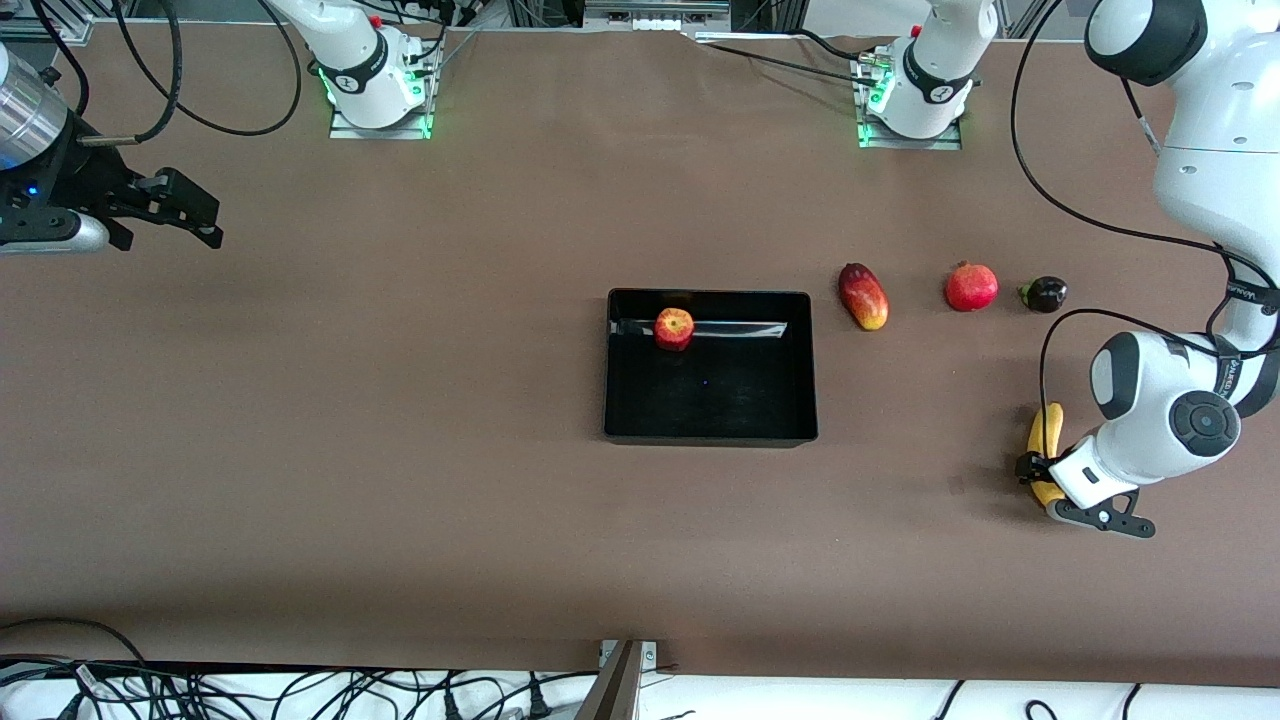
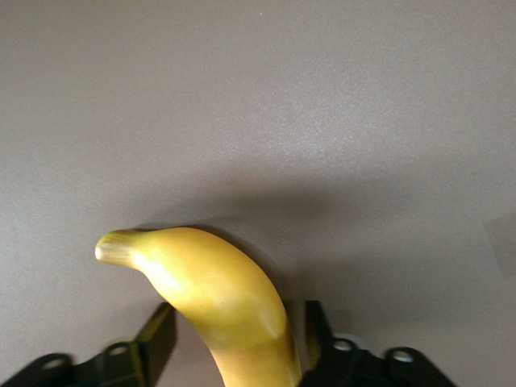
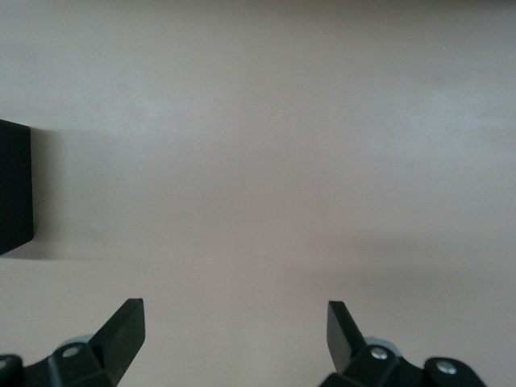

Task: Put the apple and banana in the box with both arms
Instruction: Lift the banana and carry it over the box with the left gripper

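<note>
The apple (image 1: pixel 674 328) lies in the black box (image 1: pixel 710 438), near its wall farthest from the front camera. The banana (image 1: pixel 1045 430) lies on the table at the left arm's end. My left gripper (image 1: pixel 1040 482) is down at the banana's nearer end, its fingers open on either side of it. In the left wrist view the banana (image 2: pixel 214 294) runs between the fingers (image 2: pixel 157 339), with a gap showing on one side. My right gripper (image 1: pixel 190 215) is open and empty, waiting over the right arm's end of the table. In the right wrist view (image 3: pixel 235 322) only bare table lies between its fingers.
An elongated red-yellow fruit (image 1: pixel 863 296), a round red fruit (image 1: pixel 971 287) and a small dark fruit (image 1: pixel 1043 294) lie in a row beside the box toward the left arm's end. A corner of the box (image 3: pixel 14 185) shows in the right wrist view.
</note>
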